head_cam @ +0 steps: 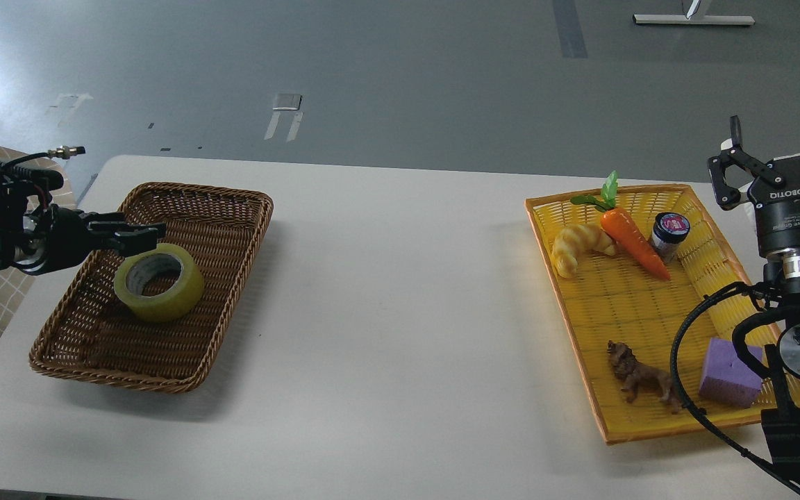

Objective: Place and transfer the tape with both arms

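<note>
Hovering mid-left, left gripper [153, 235] sits just above tape [158, 281] in brown basket [233, 208]; jaw gap can't tell. Right gripper [782, 156], far right, spread wide, empty. Step looks like release/pickup; next needs clean vertical clearance.

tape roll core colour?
Grey-white core inside the translucent yellow tape, lying in the brown wicker basket. Head view shows it best.

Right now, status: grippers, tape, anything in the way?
Left gripper over the brown basket, at the tape, open or shut unclear. Right gripper open, empty, raised beside the yellow tray. Tape in basket, lying flat. Nothing between them.
</note>
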Motion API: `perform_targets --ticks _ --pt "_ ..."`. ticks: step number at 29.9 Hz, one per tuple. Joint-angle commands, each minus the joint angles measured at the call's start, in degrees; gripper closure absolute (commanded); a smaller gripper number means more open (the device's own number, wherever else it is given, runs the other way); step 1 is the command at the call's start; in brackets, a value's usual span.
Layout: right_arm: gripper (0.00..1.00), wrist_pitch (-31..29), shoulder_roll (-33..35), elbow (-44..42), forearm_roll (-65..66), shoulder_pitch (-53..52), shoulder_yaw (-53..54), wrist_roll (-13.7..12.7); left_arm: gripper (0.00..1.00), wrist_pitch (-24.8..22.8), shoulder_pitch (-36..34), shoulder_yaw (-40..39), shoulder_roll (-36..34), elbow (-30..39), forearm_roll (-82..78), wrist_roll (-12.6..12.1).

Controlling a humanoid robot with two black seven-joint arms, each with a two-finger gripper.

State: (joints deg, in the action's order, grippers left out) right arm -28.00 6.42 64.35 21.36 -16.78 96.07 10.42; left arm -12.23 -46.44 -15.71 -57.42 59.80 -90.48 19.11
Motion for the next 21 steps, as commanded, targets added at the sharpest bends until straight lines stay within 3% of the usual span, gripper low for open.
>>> perform_targets --ticks 1,6,9,11,15,21 --pt "0.00 0.00 0.00 0.17 0.00 0.00 0.08 0.04 0.22 -0.42 -4.35 -0.11 -1.82 2.42 8.54 0.40" --pt "0.00 0.00 0.09 0.43 0.00 0.00 0.34 0.04 0.20 -1.22 -12.09 -0.98 -0.77 2.25 30.41 0.84" --pt "0.00 0.00 0.18 0.69 0.00 -0.18 0.43 0.04 0.06 -1.39 -12.88 -3.61 1.86 1.98 46.14 1.28" --pt "0.00 0.00 0.35 0.78 0.00 -0.62 0.43 -0.05 0.03 -1.92 -12.80 -6.16 3.79 1.98 57.73 1.20" --pt "0.00 0.00 0.62 0.78 0.00 -1.32 0.43 -0.05 0.02 -4.20 -13.06 -7.57 7.57 1.90 63.84 1.46" --pt "0.00 0.00 2.63 0.87 0.00 -4.22 0.34 -0.05 0.02 -7.28 -11.92 -16.45 13.99 1.89 67.45 1.37"
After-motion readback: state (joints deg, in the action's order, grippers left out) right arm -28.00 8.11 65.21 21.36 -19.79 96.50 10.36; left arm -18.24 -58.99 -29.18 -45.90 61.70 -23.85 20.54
